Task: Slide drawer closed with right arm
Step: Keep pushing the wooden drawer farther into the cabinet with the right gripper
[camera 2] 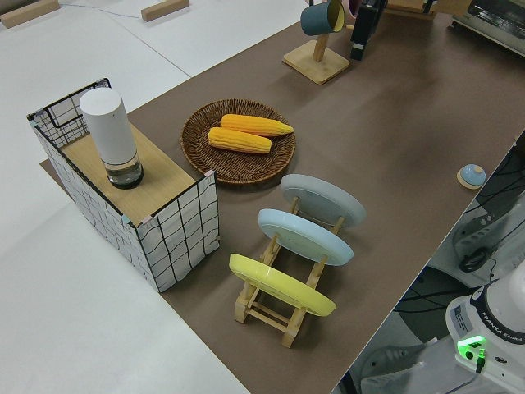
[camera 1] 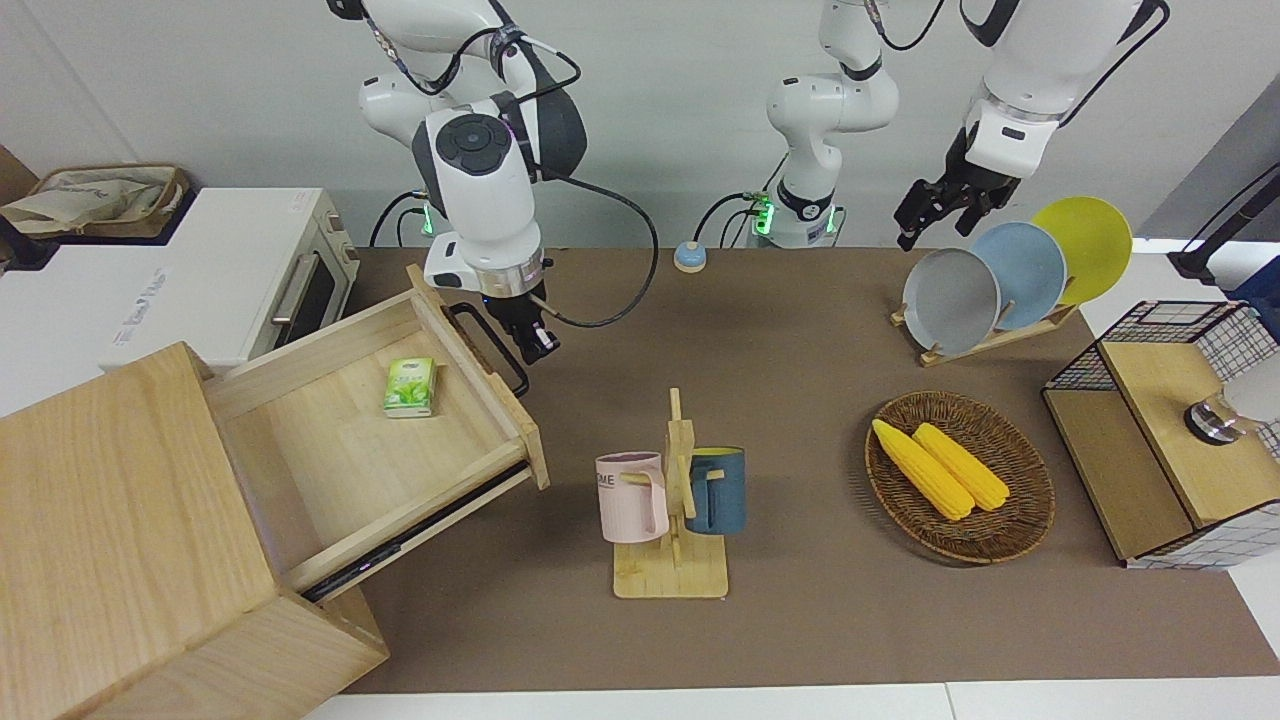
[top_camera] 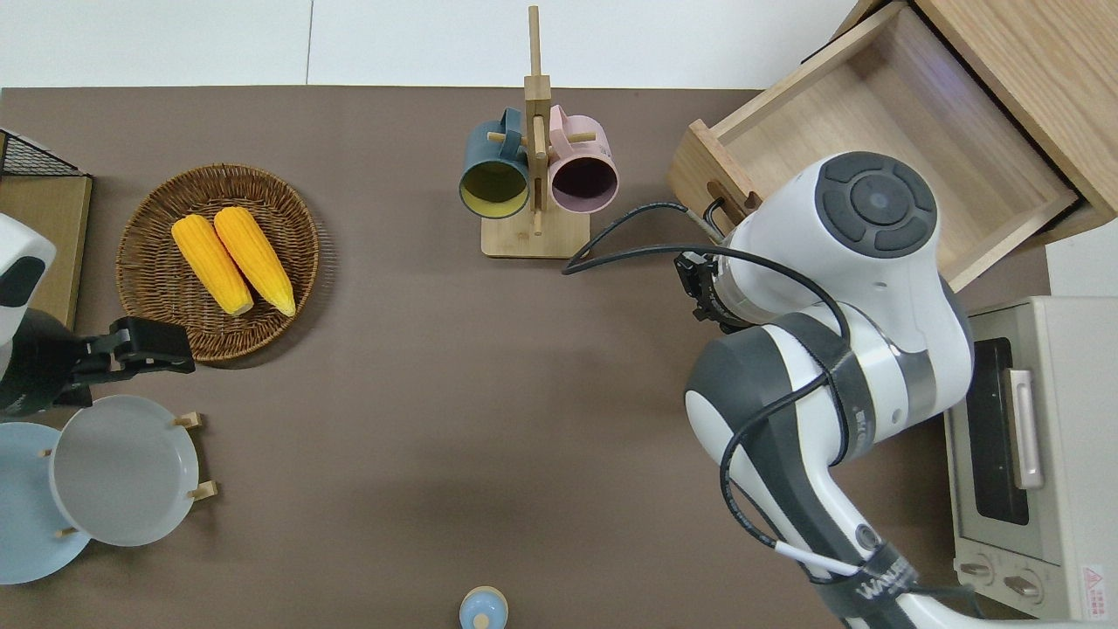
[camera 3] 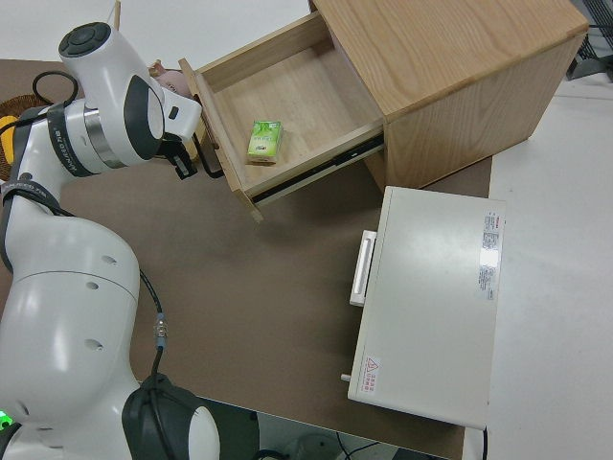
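Observation:
The drawer (camera 1: 380, 440) of the pale-wood cabinet (camera 1: 120, 540) stands pulled wide open, with a small green box (camera 1: 410, 387) inside. The black bar handle (camera 1: 492, 345) is on its front. My right gripper (camera 1: 537, 345) hangs low with its fingers together. It is close beside the handle, at the end of the drawer front nearer the robots. I cannot tell if it touches. In the overhead view the arm's wrist (top_camera: 712, 288) hides the gripper beside the drawer front (top_camera: 703, 175). The right side view shows the gripper (camera 3: 182, 165) next to the drawer (camera 3: 287, 105). My left arm is parked, its gripper (camera 1: 935, 215) open.
A white toaster oven (camera 1: 250, 270) stands nearer the robots than the cabinet. A wooden mug rack (camera 1: 675, 500) with a pink and a blue mug stands mid-table. A wicker basket (camera 1: 1010, 530) holds two corn cobs. A plate rack (camera 1: 1000, 275) and a wire shelf box (camera 1: 1160, 440) stand at the left arm's end.

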`<state>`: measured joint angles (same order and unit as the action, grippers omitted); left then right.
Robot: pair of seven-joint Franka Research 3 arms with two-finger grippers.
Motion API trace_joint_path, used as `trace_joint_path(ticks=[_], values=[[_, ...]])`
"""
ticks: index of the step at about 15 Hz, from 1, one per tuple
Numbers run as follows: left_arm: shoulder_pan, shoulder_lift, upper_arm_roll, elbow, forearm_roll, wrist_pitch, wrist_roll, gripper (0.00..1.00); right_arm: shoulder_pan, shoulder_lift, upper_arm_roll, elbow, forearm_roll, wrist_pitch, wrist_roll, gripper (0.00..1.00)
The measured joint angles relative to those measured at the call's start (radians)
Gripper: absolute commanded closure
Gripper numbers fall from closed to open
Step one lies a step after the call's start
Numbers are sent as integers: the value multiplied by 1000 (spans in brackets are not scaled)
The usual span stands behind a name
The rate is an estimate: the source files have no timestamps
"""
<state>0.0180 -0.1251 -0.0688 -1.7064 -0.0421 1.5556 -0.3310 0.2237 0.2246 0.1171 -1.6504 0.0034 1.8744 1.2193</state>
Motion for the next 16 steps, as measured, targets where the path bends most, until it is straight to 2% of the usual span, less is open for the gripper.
trace_joint_path(ticks=[10,16], values=[[0,0,0,0,0,0,0,7,-40,12,-22,0,-30,27,-62,1000],[0,0,0,0,0,0,0,7,-114,29,-24,1,-75,52,-139,1000]])
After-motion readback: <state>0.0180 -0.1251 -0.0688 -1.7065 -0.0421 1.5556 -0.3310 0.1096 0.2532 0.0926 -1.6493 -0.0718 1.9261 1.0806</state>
